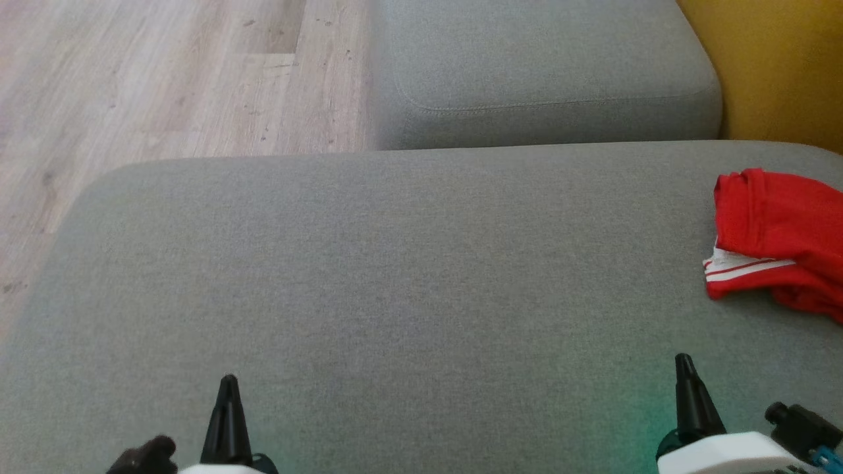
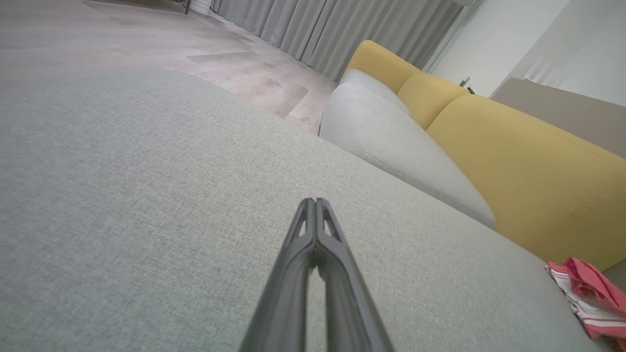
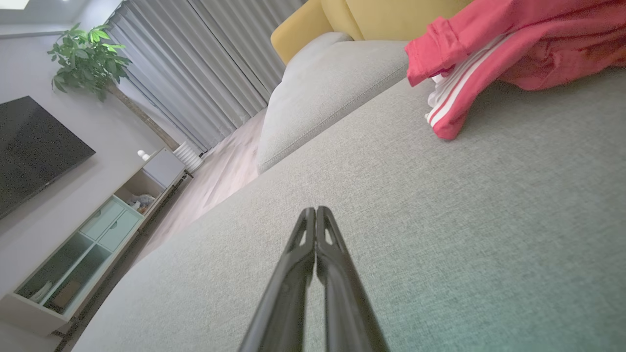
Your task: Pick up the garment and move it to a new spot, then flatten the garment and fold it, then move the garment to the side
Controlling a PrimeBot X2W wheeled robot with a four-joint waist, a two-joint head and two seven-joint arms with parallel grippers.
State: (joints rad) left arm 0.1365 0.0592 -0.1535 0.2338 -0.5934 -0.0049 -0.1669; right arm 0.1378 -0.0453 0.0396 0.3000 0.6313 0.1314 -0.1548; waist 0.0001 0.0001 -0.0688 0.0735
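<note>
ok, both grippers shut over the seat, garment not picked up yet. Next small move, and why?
Probably reach the right gripper toward the garment, opening it on the way. The garment lies crumpled near the right side of the seat, untouched, much nearer that gripper than the left gripper. Both are shut and hold nothing, so a grasp needs the jaws open first.

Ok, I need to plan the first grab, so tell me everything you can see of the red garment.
The red garment is soft fabric bunched into a loose crumpled heap, neither flat nor folded. White trim with red stripes shows at its near edge, a hemmed opening at its far corner. It lies on the grey seat cushion at the robot's right, partly cut off by the head view's edge. Only the cushion is seen touching it; the shut right gripper is apart from it.
</note>
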